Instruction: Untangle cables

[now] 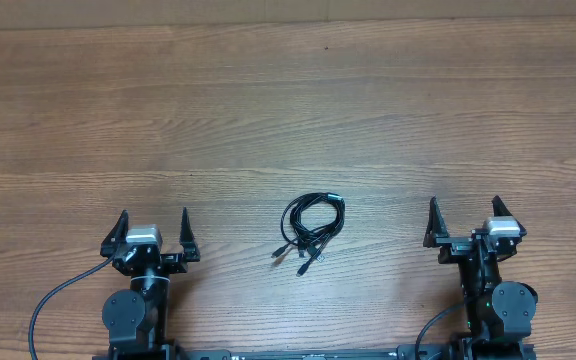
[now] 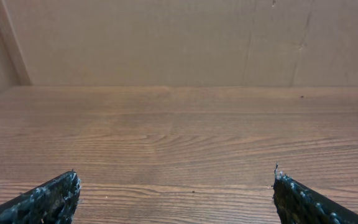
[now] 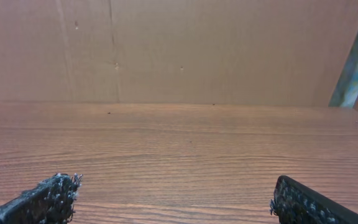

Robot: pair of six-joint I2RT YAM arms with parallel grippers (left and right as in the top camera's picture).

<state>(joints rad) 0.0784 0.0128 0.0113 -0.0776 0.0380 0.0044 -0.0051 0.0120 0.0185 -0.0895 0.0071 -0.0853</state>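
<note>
The left gripper (image 1: 154, 214) is held well above the wooden table (image 1: 288, 90). Its two fingers are wide apart, and nothing is between them. The right gripper (image 1: 465, 203) looks the same: its fingers are spread wide and hold nothing.

The cables (image 1: 311, 230) lie on the table in the space between the two grippers. They are off to the right side of the left gripper and off to the left side of the right gripper. They are well apart from both, and about as far from one as from the other. No finger touches them.

The cables are thin and black. They are wound into a small bunch of loops that lie on top of each other. A few loose ends with little plugs stick out of the bunch on the side nearest the arms.

From the left wrist, you see only the tips of the dark fingers (image 2: 48, 199) at the bottom corners. Bare wood lies in front of them, and a brown cardboard wall (image 2: 166, 37) stands far ahead. From the right wrist it is much the same: two dark fingertips (image 3: 48, 196), bare wood, and the brown wall. The cables do not show in either wrist view.

A thick black cord (image 1: 53, 300) curves out from the back of the left arm.
</note>
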